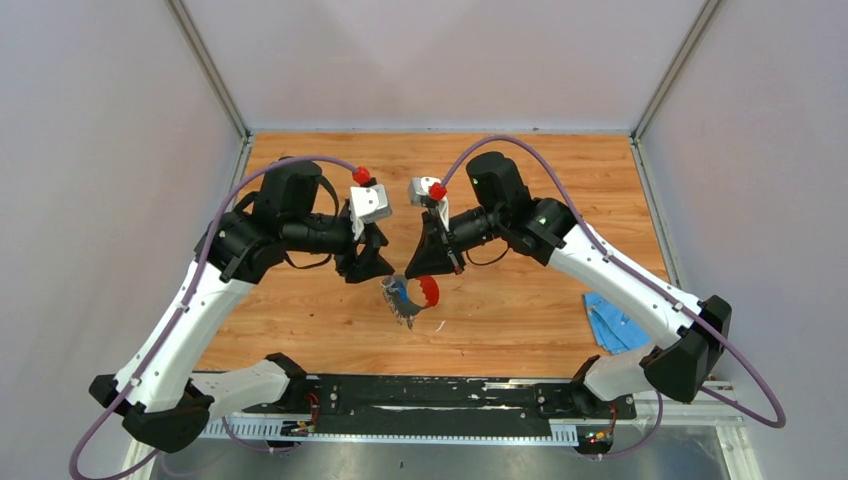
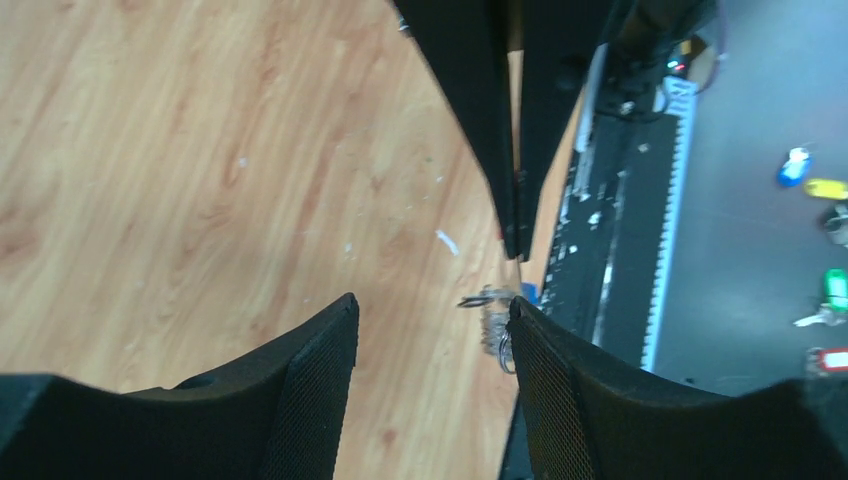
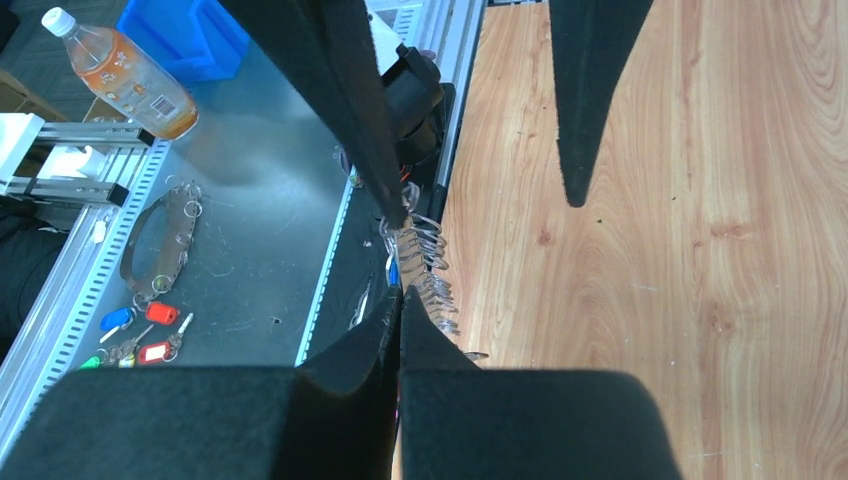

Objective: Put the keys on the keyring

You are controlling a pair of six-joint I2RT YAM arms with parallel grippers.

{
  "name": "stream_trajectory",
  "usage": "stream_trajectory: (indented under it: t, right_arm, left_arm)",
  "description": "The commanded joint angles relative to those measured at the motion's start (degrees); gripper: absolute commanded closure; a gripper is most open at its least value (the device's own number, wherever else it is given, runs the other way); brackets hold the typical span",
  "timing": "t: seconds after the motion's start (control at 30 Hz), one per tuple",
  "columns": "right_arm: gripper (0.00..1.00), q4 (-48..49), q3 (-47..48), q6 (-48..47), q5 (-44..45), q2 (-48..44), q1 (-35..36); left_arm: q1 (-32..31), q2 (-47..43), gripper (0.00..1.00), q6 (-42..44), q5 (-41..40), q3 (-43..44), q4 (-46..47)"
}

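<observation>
The keyring [image 1: 430, 290], a thin red loop with a fan of grey metal pieces [image 1: 403, 308], hangs well above the table's middle. My right gripper [image 1: 428, 272] is shut on it. In the right wrist view the grey pieces [image 3: 428, 272] spread just past the closed tips of the right gripper [image 3: 400, 296]. A small blue bit [image 1: 399, 290] sits among the pieces; I cannot tell whether it is one of the keys. My left gripper [image 1: 383, 274] faces it, open. In the left wrist view the grey pieces [image 2: 490, 315] lie beside its right fingertip [image 2: 530, 340], not between the jaws of the left gripper [image 2: 433, 310].
A blue cloth [image 1: 615, 322] lies near the table's right front corner. The black base rail [image 1: 420, 395] runs along the near edge. Below the table, a metal bench [image 3: 250, 200] holds coloured key tags [image 3: 140, 330], a bottle [image 3: 125, 70] and a blue bin [image 3: 190, 35].
</observation>
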Motion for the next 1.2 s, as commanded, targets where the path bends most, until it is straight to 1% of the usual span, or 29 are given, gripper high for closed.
stream_trajectory:
  t: [0.0, 0.1, 0.2, 0.33, 0.5, 0.63, 0.7, 0.77, 0.87, 0.9, 1.0, 1.03, 1.17]
  right_arm:
    - [1.00, -1.4, 1.9, -1.5, 0.4, -1.4, 0.7]
    - [1.00, -1.9, 1.9, -1.8, 0.5, -1.4, 0.6]
    - [1.00, -2.2, 1.9, -2.1, 0.6, -1.4, 0.6]
    - [1.00, -2.2, 2.1, -2.3, 0.6, -1.4, 0.7]
    - [1.00, -2.3, 2.4, -2.3, 0.6, -1.2, 0.7]
    - [1.00, -2.3, 2.5, -2.3, 0.5, -1.1, 0.6]
    - [1.00, -2.3, 2.6, -2.3, 0.5, -1.0, 0.7]
    - [1.00, -2.3, 2.6, -2.3, 0.4, -0.8, 0.7]
    - [1.00, -2.3, 2.7, -2.3, 0.3, -0.6, 0.7]
    - [1.00, -2.3, 2.7, -2.3, 0.3, -0.6, 0.7]
    - [1.00, -2.3, 2.8, -2.3, 0.2, -0.8, 0.7]
    - [1.00, -2.2, 2.8, -2.3, 0.2, -0.8, 0.8]
    - [1.00, -2.1, 2.7, -2.3, 0.0, -0.8, 0.7]
  left_arm:
    - [0.7, 0.1, 0.39, -5.6, 11.0, 1.3, 0.2]
    - [1.4, -0.2, 0.38, -4.6, 14.9, 1.5, 0.2]
    - [1.6, 0.1, 0.37, -5.2, 15.4, 1.3, 0.2]
    - [1.6, -0.2, 0.37, -4.4, 14.6, -1.1, 0.2]
    - [1.6, -0.1, 0.40, -3.1, 10.1, -4.9, 0.2]
    - [1.6, 0.4, 0.41, -3.4, 10.5, -5.7, 0.2]
    - [1.6, 1.1, 0.44, -3.7, 10.6, -5.5, 0.2]
    - [1.6, 1.9, 0.49, -3.8, 11.3, -5.1, 0.2]
    - [1.6, 2.6, 0.64, -3.9, 11.5, -4.8, 0.2]
    - [1.6, 2.7, 0.75, -3.8, 11.4, -4.8, 0.2]
    - [1.6, 2.5, 0.98, -3.6, 11.0, -5.6, 0.2]
    - [1.6, 2.1, 1.00, -3.4, 11.0, -5.7, 0.2]
    - [1.6, 1.5, 1.00, -3.2, 10.1, -5.0, 0.2]
